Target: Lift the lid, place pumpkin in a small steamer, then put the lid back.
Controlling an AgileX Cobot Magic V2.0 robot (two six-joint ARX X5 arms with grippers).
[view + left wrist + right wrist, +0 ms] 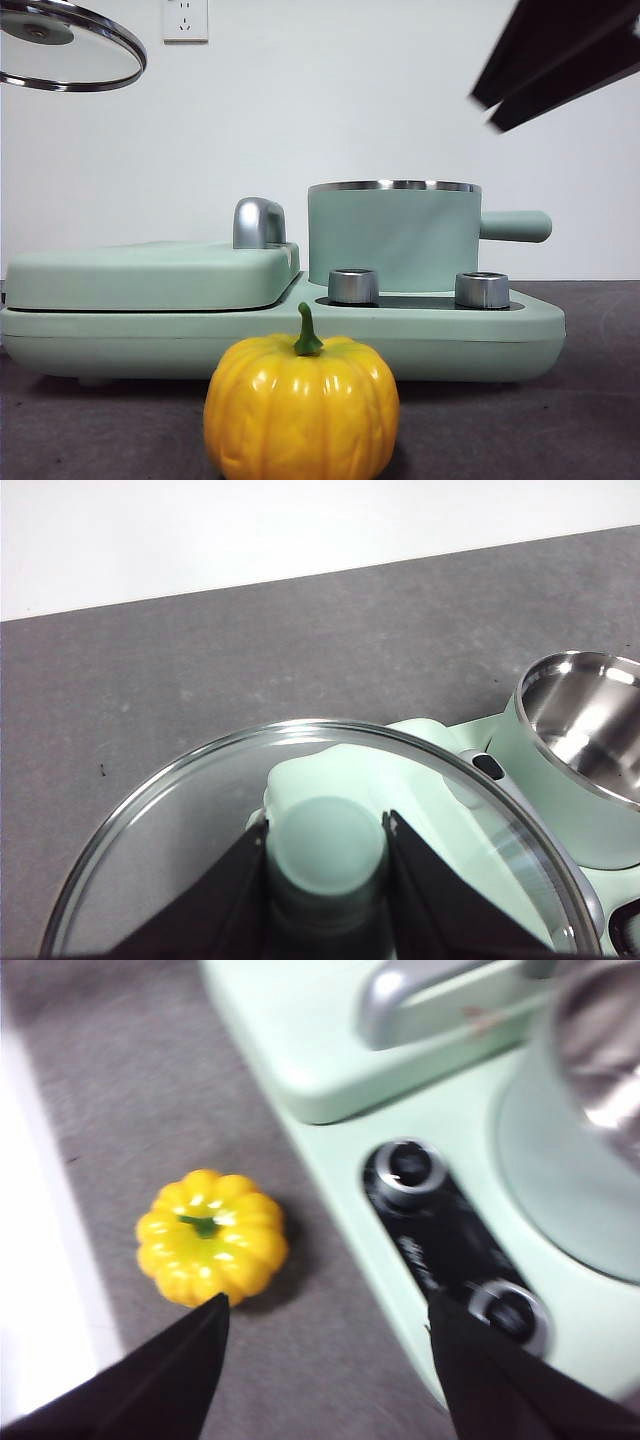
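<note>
- Pumpkin (301, 408) sits on the table in front of the cooker (280, 330), not yet in the small steamer (395, 235), which stands open.
- Left gripper (326, 855) clamps the lid (70, 45) by its knob, held high and aside to clear the pot.
- Right gripper (325, 1325), jaws spread and empty, hovers near the pumpkin, likely to grasp it.

Bright, even light; glare on the pumpkin (301, 407) (right wrist view blurred throughout), shadows soft.
</note>
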